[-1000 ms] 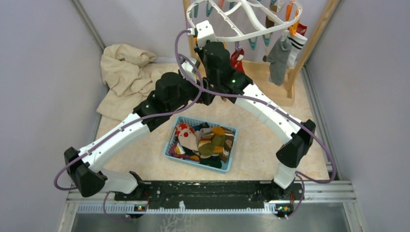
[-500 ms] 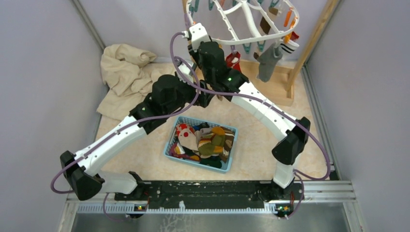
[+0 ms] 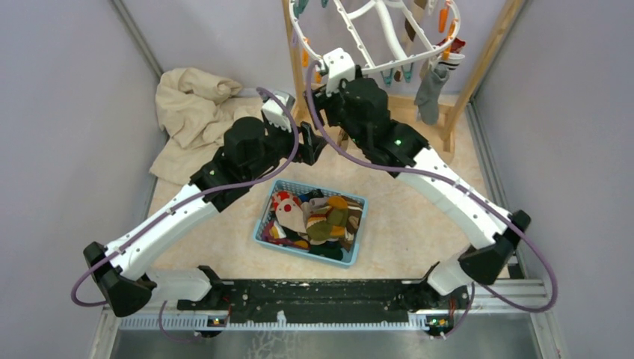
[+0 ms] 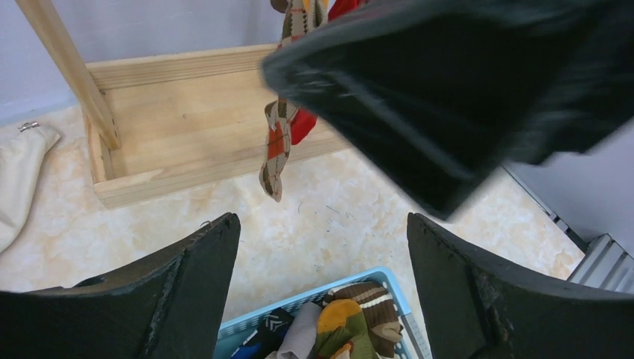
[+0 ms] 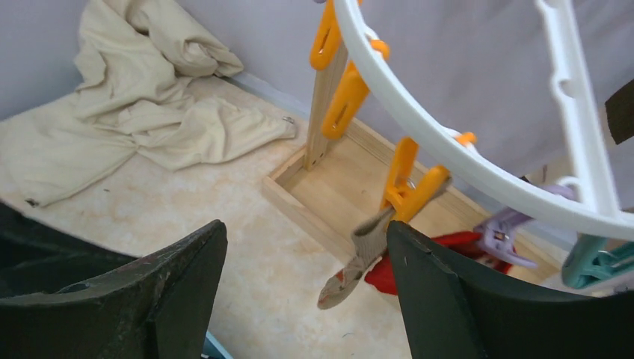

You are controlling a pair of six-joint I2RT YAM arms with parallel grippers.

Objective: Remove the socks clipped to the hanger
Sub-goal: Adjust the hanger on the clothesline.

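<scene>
We are reaching for the next sock, and neither tool has one yet. The right gripper (image 5: pixel 306 295) is spread wide with nothing between its fingers. It sits just under the rim of the hanger (image 5: pixel 448 161), which hangs tilted from the wooden rack (image 3: pixel 489 57) over the far edge of the table, right of centre. The left gripper (image 4: pixel 321 288) is equally wide and empty. It is lower down, between the hanger and the basket (image 3: pixel 264 221) at the middle of the table, which already holds a heap of socks.

Several socks are clipped on. A small sock (image 5: pixel 353 262) is pinched by an orange clip (image 5: pixel 410 191), with a red sock (image 5: pixel 407 271) just behind it. A grey sock (image 3: pixel 430 93) hangs toward the far right corner.

We judge the small sock the nearest target. The next move calls for bringing the right fingers around its dangling toe end, closing firmly, and pulling downward until the clip lets go. It should be gentle, since a hanging ring is likely to swing.
</scene>
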